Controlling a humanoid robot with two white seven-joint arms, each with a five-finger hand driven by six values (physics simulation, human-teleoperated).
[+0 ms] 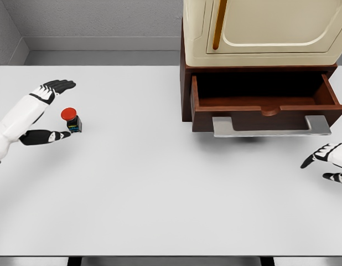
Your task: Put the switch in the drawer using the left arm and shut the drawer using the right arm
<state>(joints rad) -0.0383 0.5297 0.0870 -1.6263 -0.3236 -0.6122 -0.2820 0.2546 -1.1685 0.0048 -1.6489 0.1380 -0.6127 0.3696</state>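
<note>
The switch (72, 119) is a small dark box with a red round button on top, standing on the white table (160, 188) at the left. My left hand (53, 111) is open around it from the left, fingers behind it and thumb in front, not closed on it. The brown drawer (265, 105) stands pulled out at the upper right, its inside bare, with a grey handle (270, 126) across its front. My right hand (328, 162) rests open at the right edge, below and to the right of the handle.
A cream cabinet (265, 27) sits on top of the brown drawer unit (186, 83). A grey wall runs along the table's far edge.
</note>
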